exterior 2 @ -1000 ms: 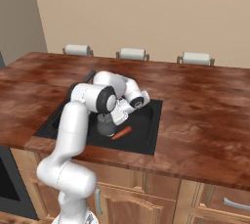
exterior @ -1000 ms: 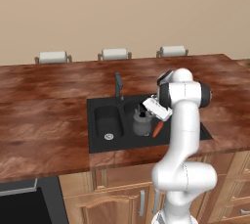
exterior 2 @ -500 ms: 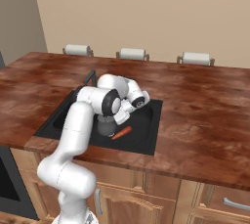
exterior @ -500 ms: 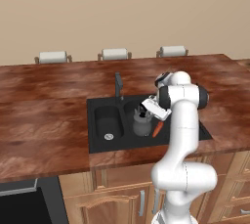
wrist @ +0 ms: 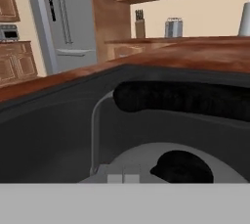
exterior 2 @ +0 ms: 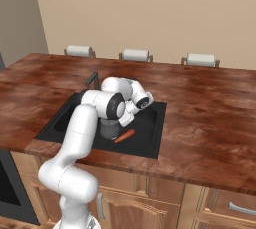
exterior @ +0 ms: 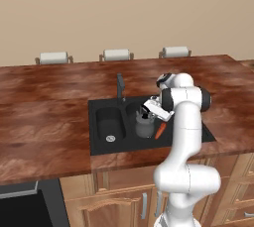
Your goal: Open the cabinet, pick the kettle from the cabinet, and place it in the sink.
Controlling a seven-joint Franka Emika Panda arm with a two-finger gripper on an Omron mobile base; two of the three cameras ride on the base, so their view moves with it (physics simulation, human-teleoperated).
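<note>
Kettle stands upright in the right basin of the sink, near its front edge, beside an orange carrot. Gripper is shut on nothing, beside the kettle's arched handle. Risk: an abrupt move could tip it against the carrot.

My surface is reddish-brown wood with the black sink set in; kettle and a carrot sit in its right basin.
</note>
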